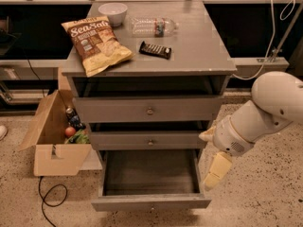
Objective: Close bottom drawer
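Standing pulled well out at the foot of the grey cabinet (208, 51), the bottom drawer (150, 203) shows its dark inside, and its slim front panel lies nearest the camera. Above it, the middle drawer (149, 141) sits slightly out and the top drawer (149, 110) sits partly out too. The gripper (207, 161) hangs at the right side of the cabinet, level with the gap between the middle and bottom drawers and just beside the open drawer's right wall. Contact with it cannot be confirmed. Its two cream fingers (217, 170) are spread apart, one pointing down and one towards the cabinet, with nothing between them. The white arm (265, 108) enters from the right. On the cabinet top lie a chip bag (96, 44), a white bowl (112, 12), a plastic bottle (152, 26) on its side and a dark snack bar (155, 50). An open cardboard box (52, 157) stands on the floor to the left
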